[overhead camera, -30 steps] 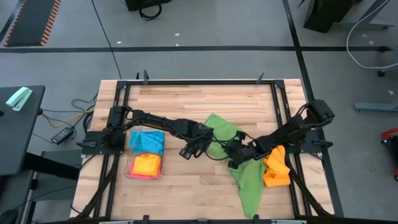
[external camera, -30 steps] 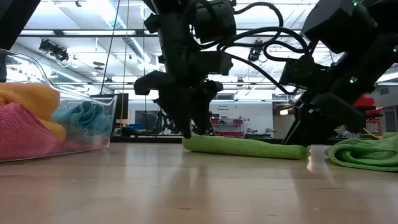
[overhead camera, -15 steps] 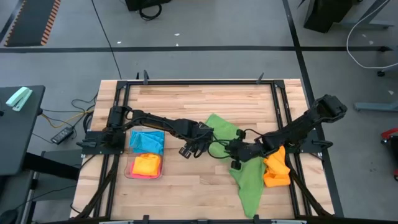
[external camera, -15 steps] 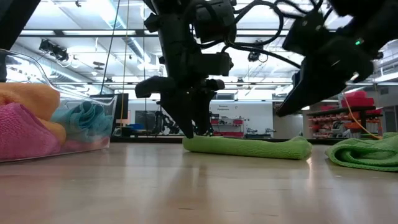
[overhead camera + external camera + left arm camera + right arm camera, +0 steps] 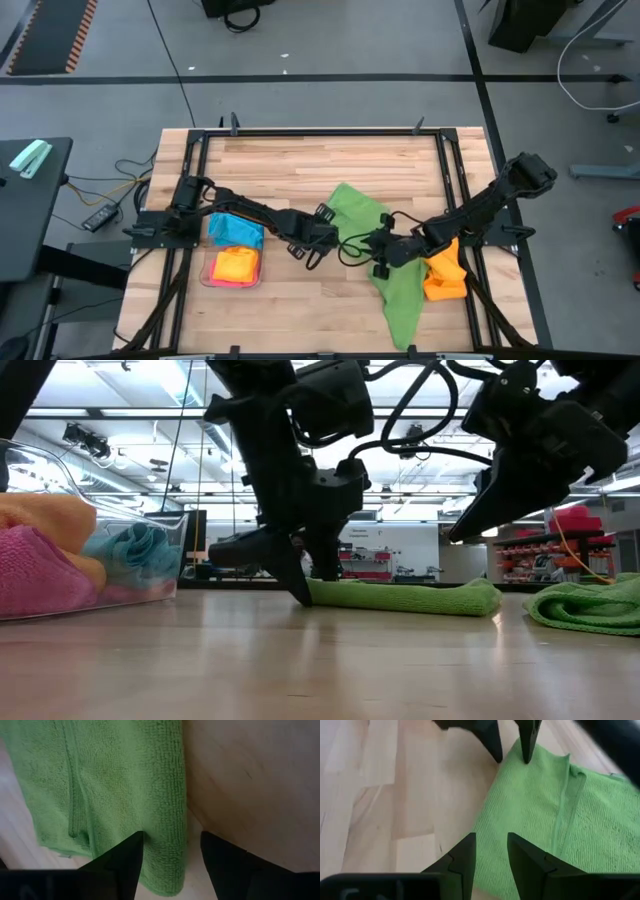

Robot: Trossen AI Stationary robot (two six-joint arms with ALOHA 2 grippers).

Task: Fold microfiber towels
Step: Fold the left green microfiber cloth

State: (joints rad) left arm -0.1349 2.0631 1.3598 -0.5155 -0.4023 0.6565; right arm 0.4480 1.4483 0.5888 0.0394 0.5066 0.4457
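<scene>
Your left tool point(image 5: 312, 252) has dropped lower and slid toward the near edge of the green towel point(image 5: 372, 232) over the last second; its tips now touch down on the surface point(image 5: 300, 170) right at the cloth's hem. The left wrist view shows its two fingers point(image 5: 120, 862) spread with the towel's edge point(image 5: 165, 820) lying between them, nothing pinched yet. That reads as lining up to pick the hem for the fold, so you would next need to close on that edge.

Your right tool point(image 5: 380, 262) has lifted off the green towel and now hangs just above it, where a second ago it sat low against the cloth. Its fingers point(image 5: 465, 857) stand slightly apart and hold nothing; in its wrist view the left tool's tips show at the towel's far edge.

The green towel lies mid-surface, partly doubled, with a long tail running toward the front edge. An orange towel point(image 5: 443, 270) sits crumpled just beside it on the right. In the clear tray point(image 5: 207, 272) at the left lie a blue towel point(image 5: 236, 228) and another orange one point(image 5: 235, 266), with pink cloth point(image 5: 30, 580) visible in the low view.

No brand, label or readable writing shows on any of it.
</scene>
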